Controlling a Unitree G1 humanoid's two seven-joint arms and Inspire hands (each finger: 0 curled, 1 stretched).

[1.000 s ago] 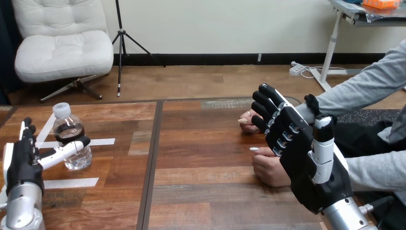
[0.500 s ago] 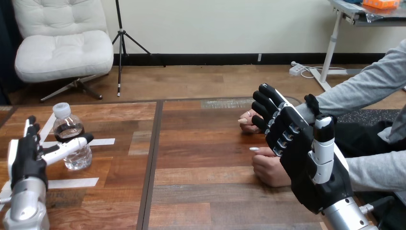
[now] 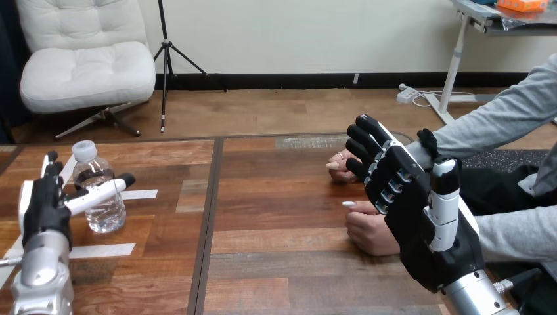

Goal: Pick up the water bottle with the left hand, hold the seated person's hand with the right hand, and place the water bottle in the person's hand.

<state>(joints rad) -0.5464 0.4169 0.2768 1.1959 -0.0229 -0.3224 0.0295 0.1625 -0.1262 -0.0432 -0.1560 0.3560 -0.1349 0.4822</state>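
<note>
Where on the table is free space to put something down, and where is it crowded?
The middle of the table is bare, from the water bottle across to the person's hands. Crowded: the left hand by the bottle, the right hand before the person's hands.

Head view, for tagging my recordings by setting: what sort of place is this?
Probably a staged test bench for handover trials: white tape strips mark spots on the wooden table, a lone water bottle stands among them, and the person's hands rest at its right side.
</note>
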